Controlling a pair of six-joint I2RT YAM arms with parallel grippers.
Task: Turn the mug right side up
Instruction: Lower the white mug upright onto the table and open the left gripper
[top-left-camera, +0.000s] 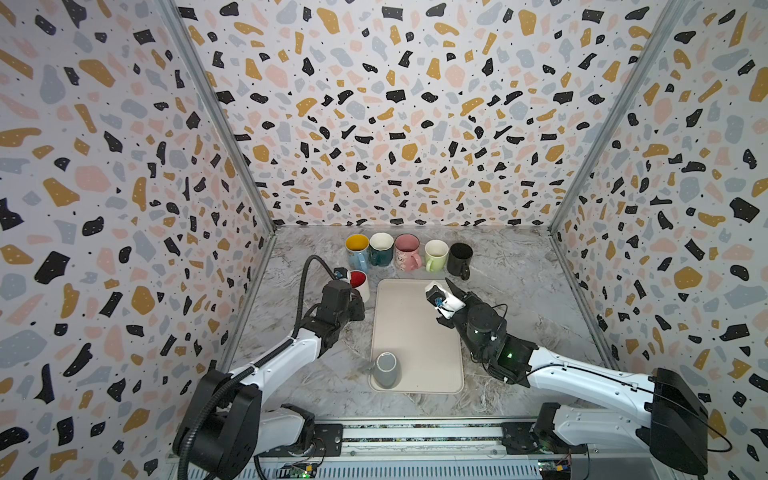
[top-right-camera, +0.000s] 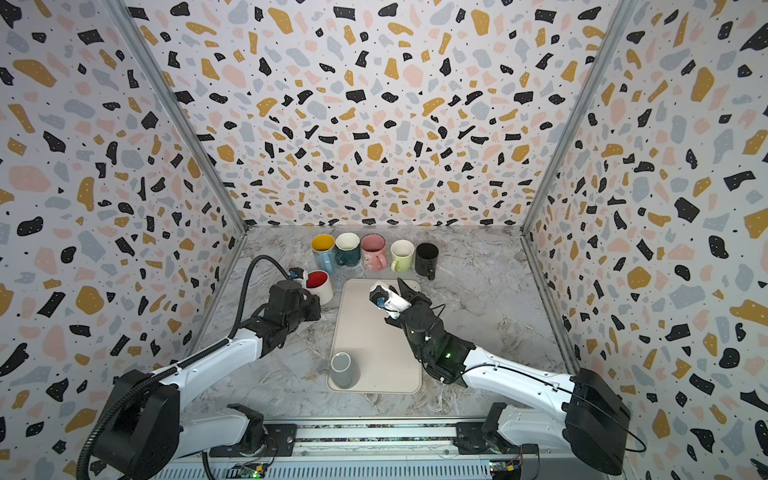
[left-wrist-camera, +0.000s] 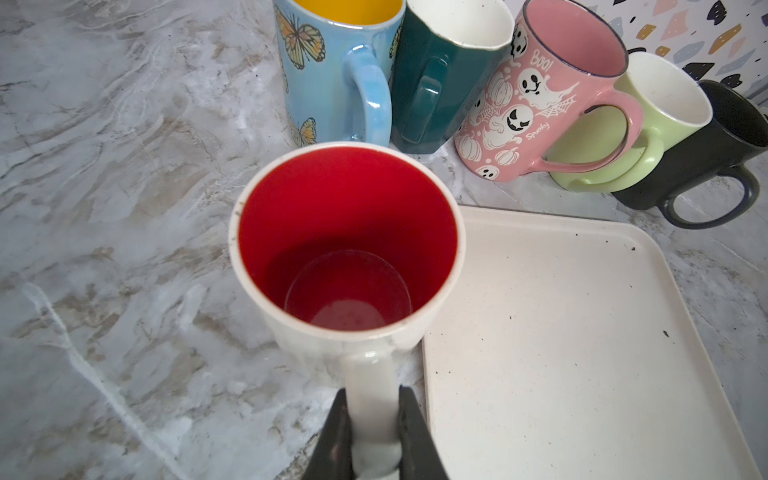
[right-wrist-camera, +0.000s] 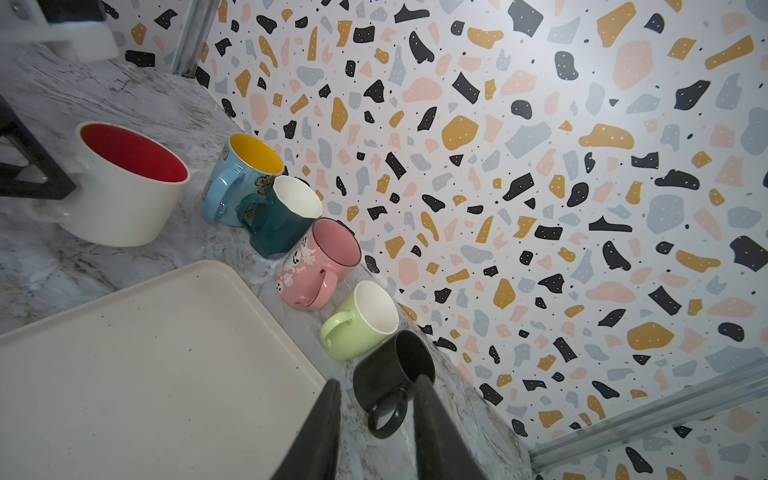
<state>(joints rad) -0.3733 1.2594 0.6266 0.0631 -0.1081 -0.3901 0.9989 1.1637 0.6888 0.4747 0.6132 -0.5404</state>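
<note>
Closest to me, a grey mug (top-left-camera: 386, 370) sits on the tray (top-left-camera: 415, 332) at its near left corner. It looks bottom-up, with a flat base showing on top, so I take it for one that needs turning. It stands tight against the tray's lip there, with bare tray spreading away on its far and right sides.

Further in, just off the tray's far left corner, the left gripper (left-wrist-camera: 372, 392) is clamped narrowly on the handle of a white mug (left-wrist-camera: 347, 232). That mug hangs mouth-up just above the counter (top-left-camera: 519, 291), its red inside in plain sight. I think holding it by the handle is what lets it be swung over and lowered square. It hangs just beside the tray's edge, apart from the mugs beyond.

Over the tray's far right corner hangs the right gripper (right-wrist-camera: 377, 380), its jaws apart and empty, pointing toward the back row.

Behind the tray's far edge stand five upright mugs in a crowded line: blue mug (top-left-camera: 357, 249), teal mug (top-left-camera: 381, 249), pink mug (top-left-camera: 407, 251), green mug (top-left-camera: 436, 254) and black mug (top-left-camera: 460, 257). There is little room between them. The open counter lies left and right of the tray.
</note>
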